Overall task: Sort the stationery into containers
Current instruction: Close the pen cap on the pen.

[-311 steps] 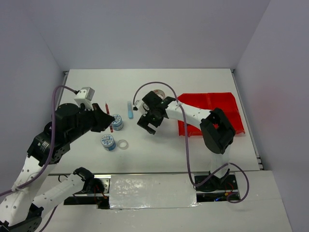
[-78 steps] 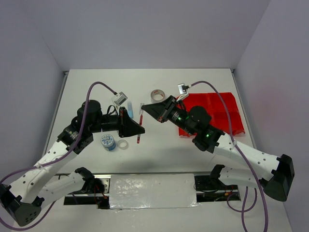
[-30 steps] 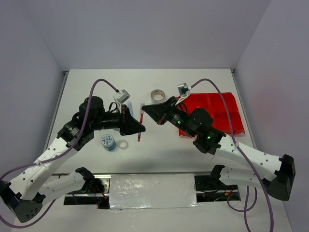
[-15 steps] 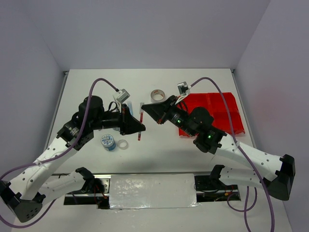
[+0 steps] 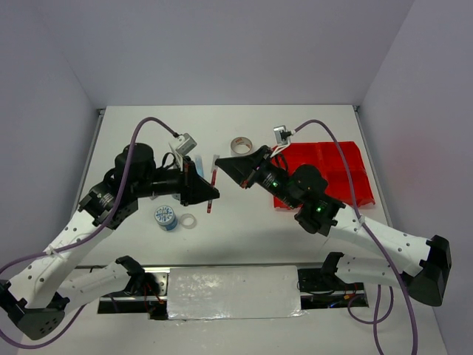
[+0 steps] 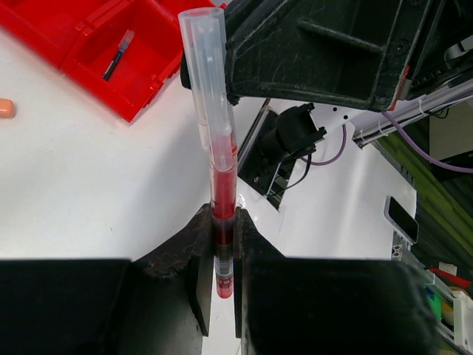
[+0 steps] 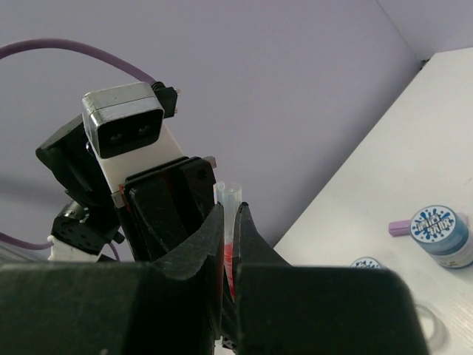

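A thin red pen [image 5: 212, 186] with a clear cap hangs above the table's middle, between both arms. My left gripper [image 5: 213, 195] is shut on its red barrel [image 6: 223, 222]. The right gripper [image 5: 224, 164] is shut on the clear cap [image 7: 231, 194], which sticks up between its fingers [image 7: 214, 222]. The red bin [image 5: 347, 174] lies at the right. One of its compartments [image 6: 140, 66] holds a thin dark pen [image 6: 118, 55]. The grey tape roll [image 5: 240, 145] lies behind the grippers. A blue tub with a patterned lid and a clear tape ring [image 5: 188, 220] lie at the front left.
A light-blue marker [image 5: 198, 164] lies partly hidden behind the left wrist. An orange marker [image 6: 6, 108] lies on the table near the bin. In the right wrist view I see two tubs with patterned lids [image 7: 442, 228] and a lilac marker [image 7: 399, 227].
Since ten seconds ago the right gripper has closed on the red pen's cap. Over the last second the left arm shifted slightly.
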`<control>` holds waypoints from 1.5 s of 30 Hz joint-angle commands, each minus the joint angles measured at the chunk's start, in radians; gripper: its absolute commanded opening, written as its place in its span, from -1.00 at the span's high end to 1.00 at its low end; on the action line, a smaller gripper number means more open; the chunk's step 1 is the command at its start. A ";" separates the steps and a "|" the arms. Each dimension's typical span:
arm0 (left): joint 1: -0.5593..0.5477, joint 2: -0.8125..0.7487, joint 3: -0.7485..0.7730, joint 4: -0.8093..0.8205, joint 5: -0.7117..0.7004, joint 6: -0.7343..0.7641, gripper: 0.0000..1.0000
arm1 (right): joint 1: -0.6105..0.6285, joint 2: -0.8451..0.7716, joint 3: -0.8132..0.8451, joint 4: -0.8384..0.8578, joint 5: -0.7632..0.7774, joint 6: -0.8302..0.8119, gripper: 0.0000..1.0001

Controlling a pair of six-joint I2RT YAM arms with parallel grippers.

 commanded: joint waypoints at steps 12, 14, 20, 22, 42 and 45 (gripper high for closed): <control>0.013 0.038 0.116 0.096 -0.161 0.075 1.00 | 0.100 0.042 0.052 -0.129 -0.142 -0.066 1.00; 0.013 0.045 0.128 0.087 -0.171 0.085 1.00 | 0.103 0.042 0.053 -0.123 -0.140 -0.071 1.00; 0.013 0.042 0.102 0.108 -0.117 0.095 1.00 | 0.105 0.041 0.113 -0.127 -0.120 -0.094 1.00; 0.013 0.035 0.085 0.121 -0.097 0.088 1.00 | 0.105 0.049 0.156 -0.133 -0.126 -0.114 1.00; 0.013 0.031 0.173 0.130 -0.068 0.144 1.00 | 0.107 0.023 0.225 -0.067 -0.263 -0.281 0.56; 0.013 0.029 0.168 0.133 -0.069 0.144 1.00 | 0.105 0.018 0.225 -0.061 -0.266 -0.281 0.51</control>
